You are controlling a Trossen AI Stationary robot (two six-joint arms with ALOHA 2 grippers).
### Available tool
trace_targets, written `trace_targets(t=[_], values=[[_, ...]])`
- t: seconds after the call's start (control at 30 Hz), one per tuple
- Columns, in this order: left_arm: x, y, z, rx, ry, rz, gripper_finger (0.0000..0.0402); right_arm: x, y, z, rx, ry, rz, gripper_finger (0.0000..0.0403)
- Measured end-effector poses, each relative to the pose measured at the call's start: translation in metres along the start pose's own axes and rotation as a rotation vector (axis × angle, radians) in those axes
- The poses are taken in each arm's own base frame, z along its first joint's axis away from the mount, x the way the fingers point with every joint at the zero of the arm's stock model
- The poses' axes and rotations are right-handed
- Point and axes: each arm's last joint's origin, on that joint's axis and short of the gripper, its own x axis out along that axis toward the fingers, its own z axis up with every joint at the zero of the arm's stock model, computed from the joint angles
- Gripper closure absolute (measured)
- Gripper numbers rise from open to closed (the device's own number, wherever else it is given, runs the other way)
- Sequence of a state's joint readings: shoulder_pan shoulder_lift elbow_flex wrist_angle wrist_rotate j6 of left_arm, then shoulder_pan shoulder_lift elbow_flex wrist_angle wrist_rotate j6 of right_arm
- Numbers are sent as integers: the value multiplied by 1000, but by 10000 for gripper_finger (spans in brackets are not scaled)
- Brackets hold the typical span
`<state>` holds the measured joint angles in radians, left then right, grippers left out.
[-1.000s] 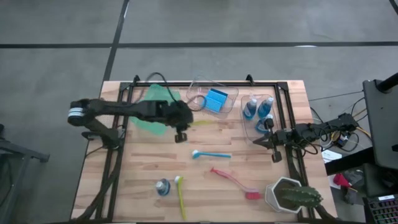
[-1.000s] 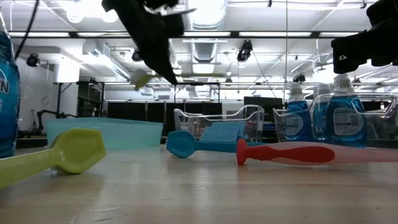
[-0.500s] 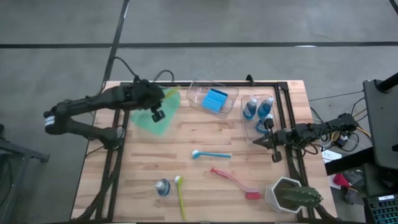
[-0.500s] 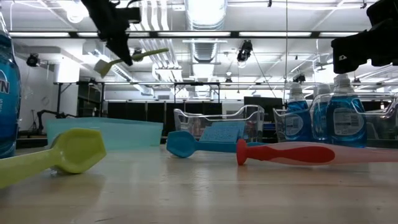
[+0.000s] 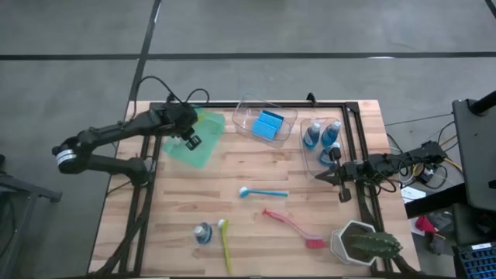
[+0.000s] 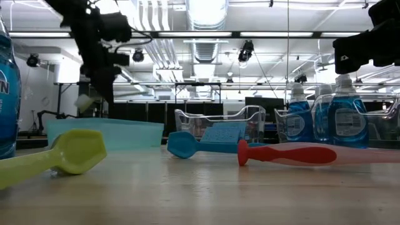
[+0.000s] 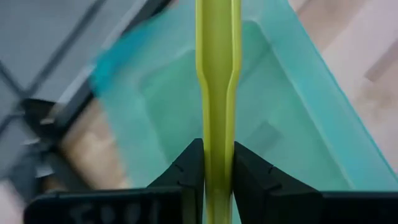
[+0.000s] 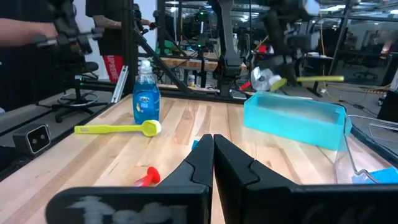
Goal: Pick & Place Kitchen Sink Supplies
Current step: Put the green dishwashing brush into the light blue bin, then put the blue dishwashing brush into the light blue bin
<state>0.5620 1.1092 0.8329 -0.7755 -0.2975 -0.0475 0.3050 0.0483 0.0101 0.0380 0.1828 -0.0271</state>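
My left gripper (image 5: 191, 139) is over the green bin (image 5: 194, 147) at the table's far left, shut on a yellow-green brush (image 7: 217, 81). The right wrist view shows that brush (image 8: 318, 79) above the bin's rim. A second yellow-green brush (image 5: 225, 244) lies at the near edge beside a blue-liquid bottle (image 5: 203, 232). A blue brush (image 5: 263, 193) and a red brush (image 5: 294, 229) lie flat mid-table. My right gripper (image 5: 325, 177) waits shut and empty at the right, level above the table. My left gripper pinches the brush's handle (image 7: 217, 134) between its two fingers. The fingers slant down from the table's left side, and the handle lies across them, sticking out on both sides. The brush is lifted clear and hangs over the green bin.
A clear bin (image 5: 252, 108) holding a light-blue sponge (image 5: 270, 125) stands at the far middle. Another clear bin (image 5: 310, 159) with three blue bottles (image 5: 322, 136) is right of it. A white-potted cactus (image 5: 364, 244) stands at the near right corner. People and racks show beyond the table.
My left gripper has carried the yellow-green brush from mid-table toward the far left, over the green bin. It has rolled and tipped further downward, sinking a little. The brush, level before, is still about level over the bin.
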Motion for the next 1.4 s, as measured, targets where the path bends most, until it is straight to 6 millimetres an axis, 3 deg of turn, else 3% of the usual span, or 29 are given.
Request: trace_targets(t=[0.3,0.83,1.1,1.4], values=[[48,-12,-23,11,83,-41,344,0,0,0,0,0,1,394],[90,-26,-26,48,168,-78,330,0,0,0,0,1,0,394],[85,-25,-14,17,137,-77,311,0,0,0,0,1,0,394],[46,-11,15,45,100,1,277,0,0,0,0,1,1,394]])
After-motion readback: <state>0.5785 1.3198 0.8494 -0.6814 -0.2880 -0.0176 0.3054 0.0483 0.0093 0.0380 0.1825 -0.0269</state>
